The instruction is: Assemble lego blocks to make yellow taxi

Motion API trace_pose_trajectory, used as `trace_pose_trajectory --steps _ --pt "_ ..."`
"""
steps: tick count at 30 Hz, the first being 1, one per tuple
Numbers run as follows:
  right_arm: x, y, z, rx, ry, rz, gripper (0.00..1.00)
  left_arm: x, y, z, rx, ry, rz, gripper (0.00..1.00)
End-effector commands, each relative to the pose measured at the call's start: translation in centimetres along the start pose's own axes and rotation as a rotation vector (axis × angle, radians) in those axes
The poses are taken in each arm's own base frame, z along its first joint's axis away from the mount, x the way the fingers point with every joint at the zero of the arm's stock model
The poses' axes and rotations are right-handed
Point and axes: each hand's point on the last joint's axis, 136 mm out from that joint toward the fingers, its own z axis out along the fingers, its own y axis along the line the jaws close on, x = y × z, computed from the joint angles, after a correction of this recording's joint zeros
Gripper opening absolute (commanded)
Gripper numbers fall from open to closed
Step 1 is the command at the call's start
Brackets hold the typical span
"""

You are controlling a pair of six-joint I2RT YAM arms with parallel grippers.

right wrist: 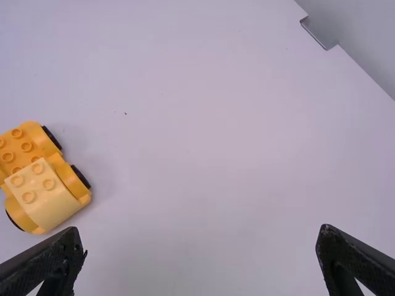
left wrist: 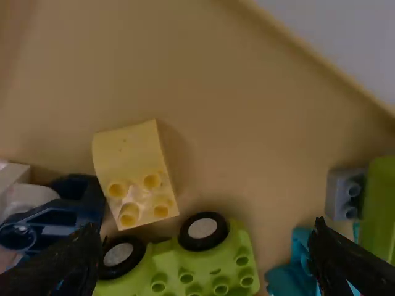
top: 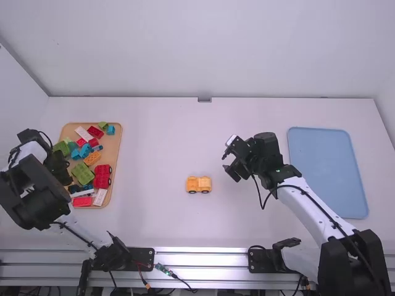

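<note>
Desk (top: pixel 166 142), near middle: yellow-orange wheeled car (top: pixel 199 184), the taxi under assembly, upright on its black wheels. In the right wrist view a pale yellow studded block (right wrist: pixel 42 190) sits across one end of the car; round studs show on the other end.

Left side: tan tray (top: pixel 119 145) with a raised rim, crowded with loose toy bricks. Contents, high view: light green brick (top: pixel 103 125) and blue brick (top: pixel 111 130) at the far end; orange brick (top: pixel 92 158) about midway; red wheeled base (top: pixel 103 177) toward the right edge; red brick (top: pixel 81 201) and white brick (top: pixel 100 197) at the near end.

Same tray, left wrist view: pale yellow curved block (left wrist: pixel 134 172) with studs, just beside a green wheeled base (left wrist: pixel 203 265) with black tires and pale hubs. A dark blue piece (left wrist: pixel 74 206) lies next to the yellow block. Small grey block (left wrist: pixel 345 194) lies against a bright green block (left wrist: pixel 379 209).

Right side: light blue tray (top: pixel 321 166), flat on the desk.

Left hand (top: pixel 60 166): over the tan tray; in the left wrist view its fingers are spread, nothing between them gripped.

Right hand (top: pixel 227 163): above the desk, right of the car and apart from it; fingers spread wide, grip unloaded.
</note>
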Motion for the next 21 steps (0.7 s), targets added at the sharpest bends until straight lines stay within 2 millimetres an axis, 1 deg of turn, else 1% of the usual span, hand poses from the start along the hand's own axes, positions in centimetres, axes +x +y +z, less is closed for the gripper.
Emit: trace_pose_trajectory --steps 1,3,5,7,9,10,13,16,17,18,21 --pt "-0.3 -0.2 -0.3 0.006 -0.008 -0.003 0.99 0.3 1.4 1.2 -0.03 0.001 -0.018 0.86" --pt "-0.3 -0.2 -0.3 0.006 -0.008 -0.003 0.99 0.5 1.8 1.6 -0.031 0.001 -0.035 0.86" --pt "-0.3 -0.1 -0.3 0.005 -0.009 -0.005 0.99 0.6 2.4 2.1 -0.04 0.002 -0.049 0.81" --pt "-0.3 -0.2 -0.3 0.007 -0.009 -0.004 0.99 0.7 2.8 2.3 -0.05 0.003 -0.054 0.8" --pt "-0.3 -0.2 -0.3 0.007 -0.009 -0.004 0.99 0.5 3.3 2.3 -0.068 0.004 -0.068 0.73" --pt "-0.3 -0.2 -0.3 0.006 -0.008 -0.004 0.99 0.5 3.5 2.3 -0.077 0.001 -0.089 0.73" --pt "-0.2 -0.1 -0.3 0.005 -0.006 -0.003 0.99 0.4 3.6 2.3 -0.08 -0.007 -0.116 0.73" --pt "-0.1 -0.1 -0.3 0.002 -0.003 -0.001 0.99 0.2 3.4 2.3 -0.071 -0.014 -0.125 0.67" --pt "-0.1 -0.1 -0.3 0.003 -0.003 -0.001 0.99 0.0 3.6 2.3 -0.077 -0.033 -0.141 0.67" --pt "-0.1 -0.1 -0.3 0.002 -0.002 -0.001 0.99 -0.2 3.8 2.3 -0.084 -0.046 -0.156 0.69" --pt "0.0 0.0 -0.3 -0.001 0.002 0.0 0.99 -0.3 4.1 2.5 -0.09 -0.057 -0.165 0.7"
